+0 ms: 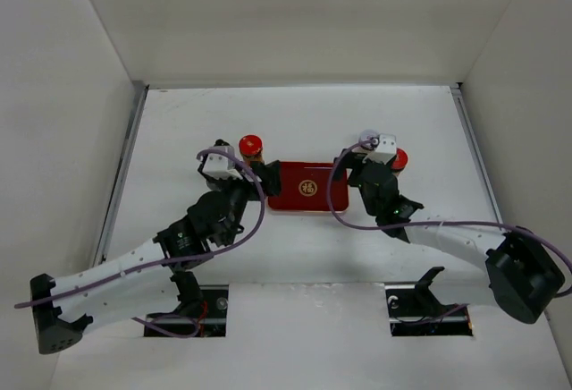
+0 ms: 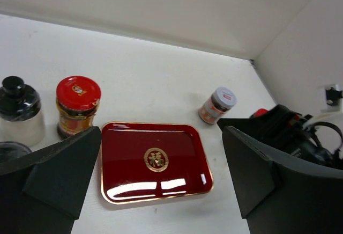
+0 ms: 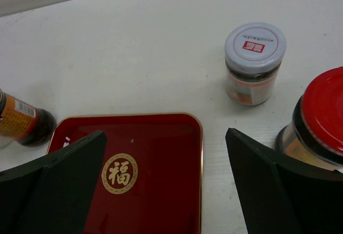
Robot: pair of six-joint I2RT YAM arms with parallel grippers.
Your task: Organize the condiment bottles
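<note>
The dark-red tray (image 1: 308,186) with a gold emblem lies mid-table and holds nothing. My left gripper (image 1: 262,175) is open and empty at its left end; my right gripper (image 1: 355,173) is open and empty at its right end. A red-capped jar (image 1: 251,146) stands behind the left gripper. In the left wrist view, the gripper (image 2: 161,132) hangs over the tray (image 2: 123,191), with the red-capped jar (image 2: 77,105) and a black-topped bottle (image 2: 19,110) to the left and a silver-lidded jar (image 2: 218,105) beyond. In the right wrist view, the gripper (image 3: 165,134) has a silver-lidded jar (image 3: 253,62) and a second red-capped jar (image 3: 316,121) on its right.
White walls enclose the table on three sides. A grey lid (image 2: 10,151) shows at the left wrist view's lower left edge. A brownish jar with an orange label (image 3: 21,121) is cut off at the right wrist view's left edge. The right arm (image 2: 292,134) stands right of the tray.
</note>
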